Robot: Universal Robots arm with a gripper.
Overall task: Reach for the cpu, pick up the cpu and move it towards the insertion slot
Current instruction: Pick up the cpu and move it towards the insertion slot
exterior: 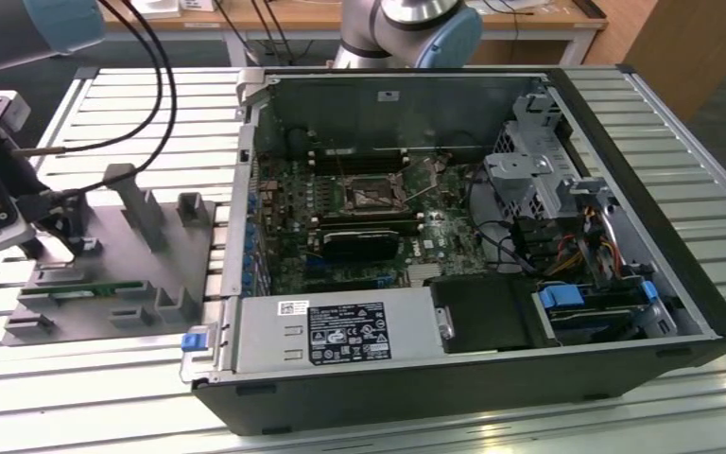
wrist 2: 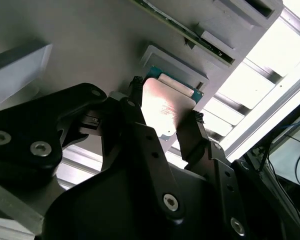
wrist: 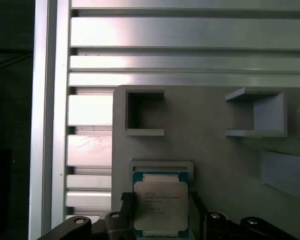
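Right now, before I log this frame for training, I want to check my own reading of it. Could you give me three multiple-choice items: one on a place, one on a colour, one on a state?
1. Where is the cpu?
A) in a person's hand
B) on the grey holder, at the gripper
C) on the floor

2. What colour is the memory stick on the holder?
A) red
B) yellow
C) green

3. How is the computer case?
A) open, with the motherboard showing
B) shut on all sides
C) wrapped in foil

Answers:
1 B: the first wrist view shows the cpu on the holder at the gripper, away from the insertion slot.
2 C: the stick is green in the exterior view.
3 A: the case's side is off and the board is in plain sight.
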